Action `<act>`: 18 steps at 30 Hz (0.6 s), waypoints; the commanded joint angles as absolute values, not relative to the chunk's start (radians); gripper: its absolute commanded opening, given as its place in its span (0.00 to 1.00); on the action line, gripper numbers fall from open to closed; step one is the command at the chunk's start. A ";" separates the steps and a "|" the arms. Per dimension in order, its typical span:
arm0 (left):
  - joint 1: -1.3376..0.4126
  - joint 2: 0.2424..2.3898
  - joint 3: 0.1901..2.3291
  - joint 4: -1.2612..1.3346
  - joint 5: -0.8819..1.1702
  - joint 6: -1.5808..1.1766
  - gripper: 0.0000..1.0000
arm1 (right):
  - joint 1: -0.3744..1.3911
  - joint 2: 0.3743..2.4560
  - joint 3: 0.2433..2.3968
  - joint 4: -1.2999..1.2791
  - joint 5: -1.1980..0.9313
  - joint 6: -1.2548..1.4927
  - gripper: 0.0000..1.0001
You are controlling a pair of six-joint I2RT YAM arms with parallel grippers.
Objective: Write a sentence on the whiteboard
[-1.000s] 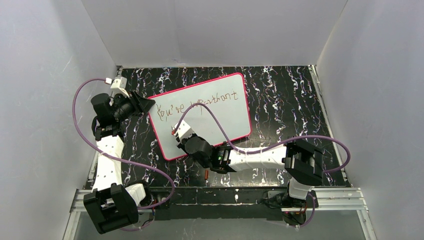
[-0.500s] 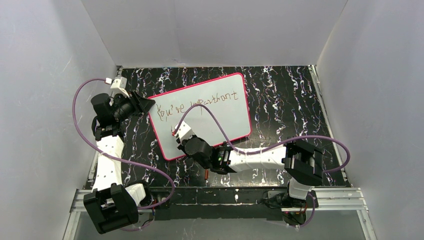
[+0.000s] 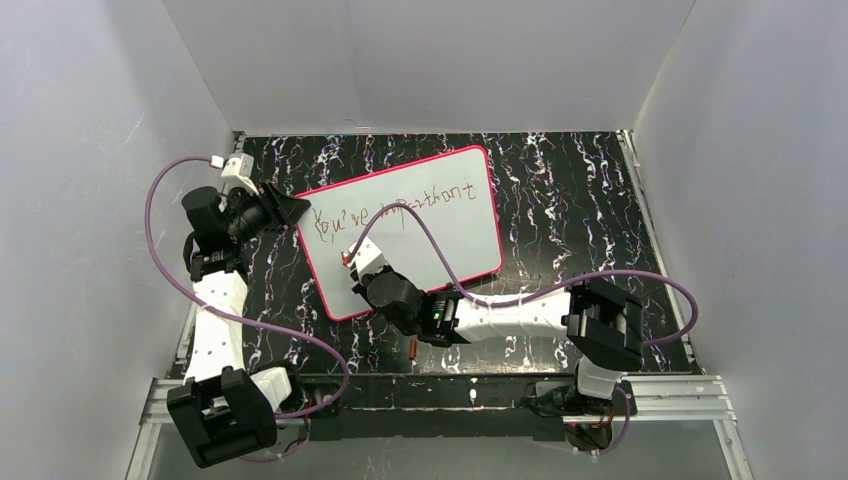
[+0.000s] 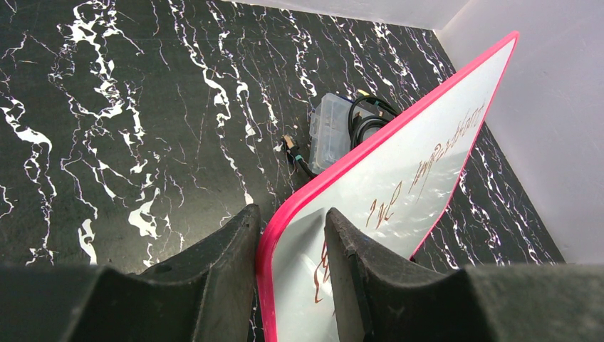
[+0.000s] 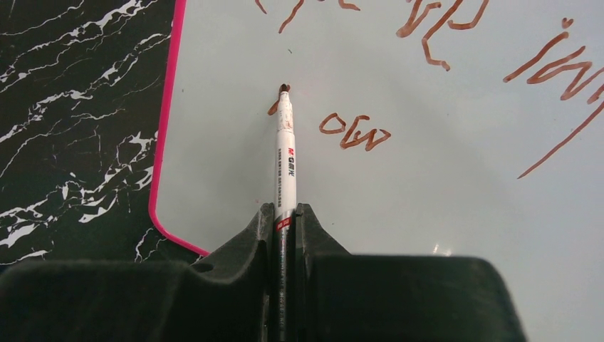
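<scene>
Movement over the last second is small and belongs to the right arm alone. Its wrist has crept a little toward the far-left part of the whiteboard [image 3: 468,228], while the left arm and the board lie where they were.

The right gripper [image 5: 285,211] is clamped on a white marker [image 5: 285,153], its jaws tight against the barrel. The tip sits at the board's surface just beside a short brown stroke [image 5: 274,107], near the pink rim. Whether the tip is pressing or just clear of the surface cannot be told.

The sentence [image 3: 395,207] runs as 1 line of brown lettering across the far part of the board. Below it a 2nd line is begun, with a small group of letters [image 5: 354,132] lying to the right of the tip in the wrist view.

The left gripper [image 4: 290,229] is part open around the board's far-left corner, with 1 finger on each side of the rim. This steadies the board on the black marbled bench [image 3: 560,200].

The slight creep of the wrist reads as a pen stroke in progress rather than a reposition. The task therefore looks past its 1st line and into more words, with the writing not yet finished. Since the board has not shifted under the pen, the left gripper seems to be doing its job.
</scene>
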State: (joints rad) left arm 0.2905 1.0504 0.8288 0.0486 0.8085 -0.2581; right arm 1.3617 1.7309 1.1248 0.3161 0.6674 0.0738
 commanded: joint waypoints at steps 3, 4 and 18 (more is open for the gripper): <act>0.285 1.020 0.827 0.057 0.841 -0.258 0.37 | 1.344 1.734 1.155 0.332 0.749 0.080 0.01; 0.286 1.021 0.828 0.057 0.841 -0.258 0.37 | 1.343 1.732 1.150 0.328 0.754 0.084 0.01; 0.286 1.023 0.828 0.057 0.841 -0.259 0.37 | 1.339 1.694 1.089 0.295 0.768 0.135 0.01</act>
